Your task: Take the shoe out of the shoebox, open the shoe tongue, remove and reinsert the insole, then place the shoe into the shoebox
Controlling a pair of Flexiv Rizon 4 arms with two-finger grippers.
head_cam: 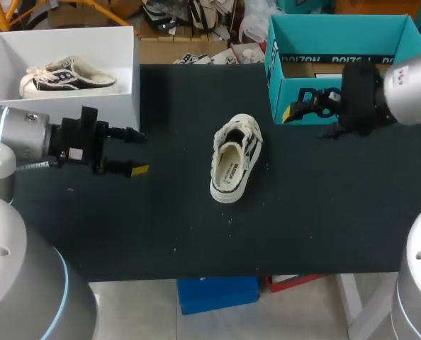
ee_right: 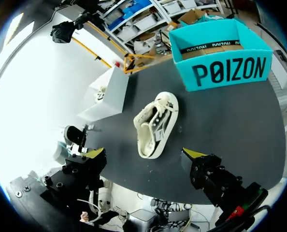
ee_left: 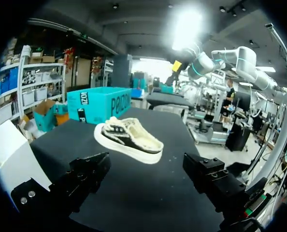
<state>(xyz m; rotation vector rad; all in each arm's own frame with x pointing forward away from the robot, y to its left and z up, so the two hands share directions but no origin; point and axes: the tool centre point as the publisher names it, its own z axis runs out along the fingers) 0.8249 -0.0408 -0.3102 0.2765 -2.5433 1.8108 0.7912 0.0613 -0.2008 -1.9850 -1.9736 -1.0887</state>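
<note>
Two shoes point(head_cam: 236, 159), left hand point(head_cam: 138, 152) spread, right hand point(head_cam: 307, 122) spread (one fingertip obscured)

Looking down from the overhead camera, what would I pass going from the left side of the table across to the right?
white box with a shoe inside → left gripper → loose shoe on the dark table → teal box

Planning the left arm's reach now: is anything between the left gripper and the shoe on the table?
Nothing visible. Only bare table lies between the open left gripper and the shoe; the white shoebox sits clear of that line.
</note>
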